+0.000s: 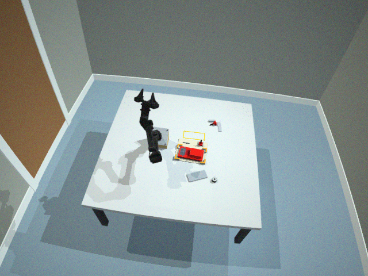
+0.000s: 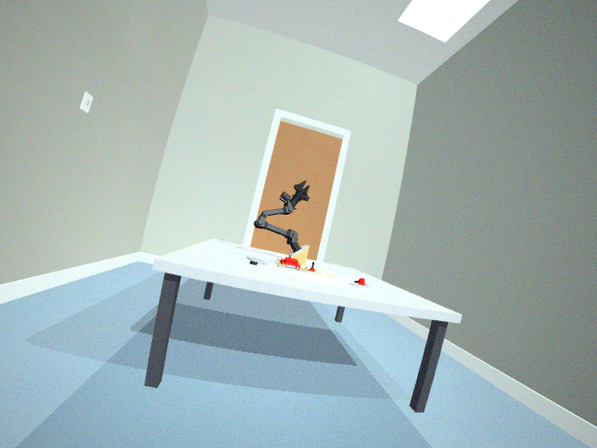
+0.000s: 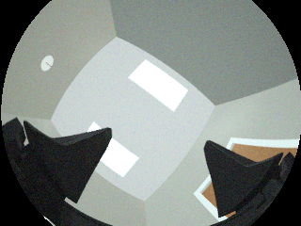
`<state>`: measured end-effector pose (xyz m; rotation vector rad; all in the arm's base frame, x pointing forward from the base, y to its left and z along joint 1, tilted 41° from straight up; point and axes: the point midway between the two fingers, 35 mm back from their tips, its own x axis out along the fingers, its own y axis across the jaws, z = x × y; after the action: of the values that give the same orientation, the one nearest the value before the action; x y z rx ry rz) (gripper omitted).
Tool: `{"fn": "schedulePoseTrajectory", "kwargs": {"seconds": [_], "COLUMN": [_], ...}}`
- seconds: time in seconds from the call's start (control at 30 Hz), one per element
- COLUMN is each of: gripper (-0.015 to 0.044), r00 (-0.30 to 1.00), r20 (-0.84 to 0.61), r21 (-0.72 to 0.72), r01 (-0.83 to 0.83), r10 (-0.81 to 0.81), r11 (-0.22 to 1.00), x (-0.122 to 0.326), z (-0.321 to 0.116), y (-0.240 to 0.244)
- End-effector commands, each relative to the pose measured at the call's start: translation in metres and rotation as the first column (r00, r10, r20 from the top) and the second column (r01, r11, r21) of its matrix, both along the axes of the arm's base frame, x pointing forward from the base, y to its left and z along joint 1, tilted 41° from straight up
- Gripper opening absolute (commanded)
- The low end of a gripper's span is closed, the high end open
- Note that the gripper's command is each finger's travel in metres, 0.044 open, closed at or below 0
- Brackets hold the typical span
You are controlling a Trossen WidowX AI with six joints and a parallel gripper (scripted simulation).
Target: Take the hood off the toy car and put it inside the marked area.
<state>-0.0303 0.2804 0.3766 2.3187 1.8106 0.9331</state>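
Note:
The toy car [image 1: 184,156] [image 2: 290,265] is red with a grey pane and sits on a cream base with orange corners, near the middle of the table. A raised red block [image 1: 196,153], which looks like the hood, is on its right part in the top view; I cannot tell its edges well. The marked area, a yellow outline [image 1: 194,131], lies on the table just behind the base. My gripper [image 1: 147,91] [image 2: 306,183] [image 3: 160,141] is open and empty, high above the table and well away from the car, pointing up at the ceiling.
A box with a grey top [image 1: 163,134] stands under the arm, beside the car. A small red part with a black stem [image 1: 200,144] is on the cream base. A grey plate [image 1: 196,176] and a small round part [image 1: 214,178] lie in front. Grey pieces with a red part [image 1: 214,122] lie behind.

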Motion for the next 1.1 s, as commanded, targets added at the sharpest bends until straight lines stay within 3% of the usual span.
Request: {"fn": "schedulePoseTrajectory", "kwargs": {"seconds": [0.0,0.23,0.5,0.8,1.07], "gripper": [0.0440,0.0440,0.0440,0.0440,0.0440], "r00": [1.000,0.946,0.780,0.604,0.550], "r20": [0.006,0.243,0.546,0.778,0.831], "r21": [-0.006,-0.204,-0.401,-0.523,-0.552], "r01": [0.007,0.267,0.564,0.774,0.834], "r10": [-0.007,-0.216,-0.306,-0.171,0.083], "r11": [1.000,0.942,0.722,0.356,0.004], "x": [0.001,0.043,0.112,0.197,0.269], "z": [-0.001,-0.027,-0.066,-0.113,-0.155], "y": [0.001,0.036,0.061,0.055,0.022]}}
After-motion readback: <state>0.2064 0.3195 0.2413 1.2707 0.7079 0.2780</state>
